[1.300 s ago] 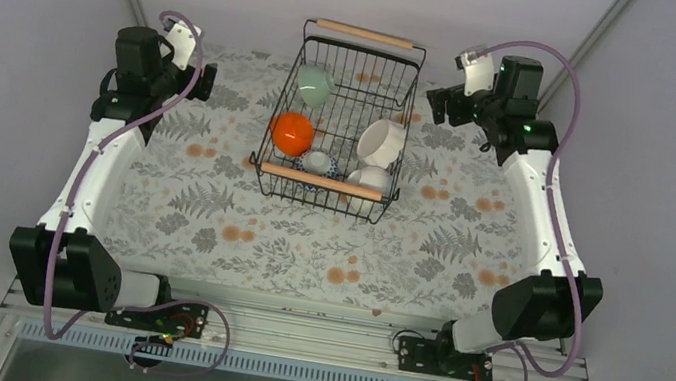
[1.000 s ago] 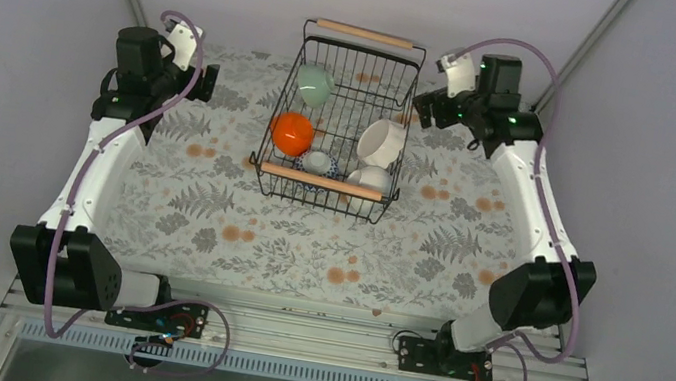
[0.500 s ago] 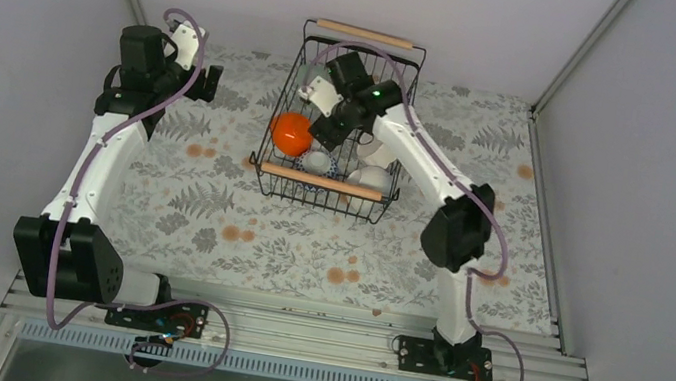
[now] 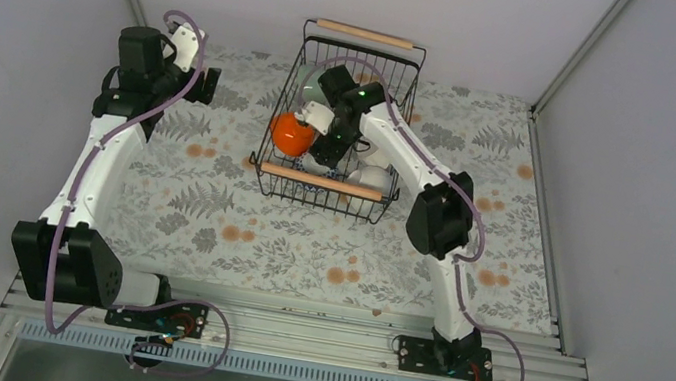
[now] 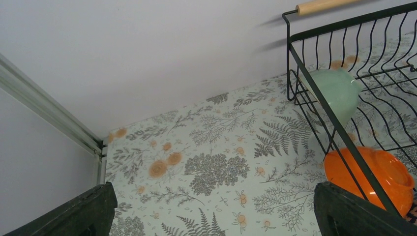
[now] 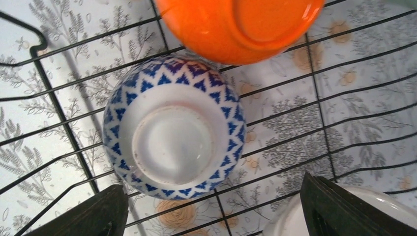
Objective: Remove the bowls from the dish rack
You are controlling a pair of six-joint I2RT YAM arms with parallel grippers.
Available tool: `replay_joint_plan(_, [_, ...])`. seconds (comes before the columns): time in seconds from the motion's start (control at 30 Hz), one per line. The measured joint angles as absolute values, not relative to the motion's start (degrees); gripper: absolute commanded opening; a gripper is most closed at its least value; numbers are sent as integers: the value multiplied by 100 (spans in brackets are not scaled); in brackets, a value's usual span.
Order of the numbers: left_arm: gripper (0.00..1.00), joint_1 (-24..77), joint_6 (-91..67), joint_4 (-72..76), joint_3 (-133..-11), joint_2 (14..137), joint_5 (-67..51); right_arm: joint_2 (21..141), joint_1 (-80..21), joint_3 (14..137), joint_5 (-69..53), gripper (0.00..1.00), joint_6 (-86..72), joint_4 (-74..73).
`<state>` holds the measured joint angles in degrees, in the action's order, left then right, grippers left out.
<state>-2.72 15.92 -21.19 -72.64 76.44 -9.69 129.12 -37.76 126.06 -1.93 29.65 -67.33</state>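
The fern-printed worktop (image 4: pixel 238 226) carries the black wire dish rack (image 4: pixel 364 58) at its far middle. The right arm reaches over the dish rack's right wall, while the left arm stands well apart from the dish rack, off its left side. Inside the dish rack, an orange bowl (image 4: pixel 290 133) lies against the left wall. A mint-green bowl (image 5: pixel 334 93) leans tilted behind it, and a white bowl (image 6: pixel 287 221) sits toward the near right corner. A small bowl with blue triangles (image 6: pixel 174 132) sits upside down, touching the orange one. The right gripper (image 6: pixel 216 214) hangs inside the dish rack just above the blue-patterned bowl, its jaws spread wide to either side and gripping nothing. The left gripper (image 5: pixel 211 216) is spread fully and empty.
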Motion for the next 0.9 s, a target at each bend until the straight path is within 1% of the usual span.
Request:
replay_joint_plan(0.27, [100,-272,1586,-2156,-7264,7649,-1000,13141,-3776,12696,-545,85,3234,-7083])
replay_joint_plan(0.63, [100,-272,1586,-2156,-7260,7660,-1081,13493,-3776,12798,-602,85,3345,-7063])
replay_joint_plan(0.9, [100,-272,1592,-2161,-7161,7660,-1109,13509,-3776,12866,-707,81,3358,-6849])
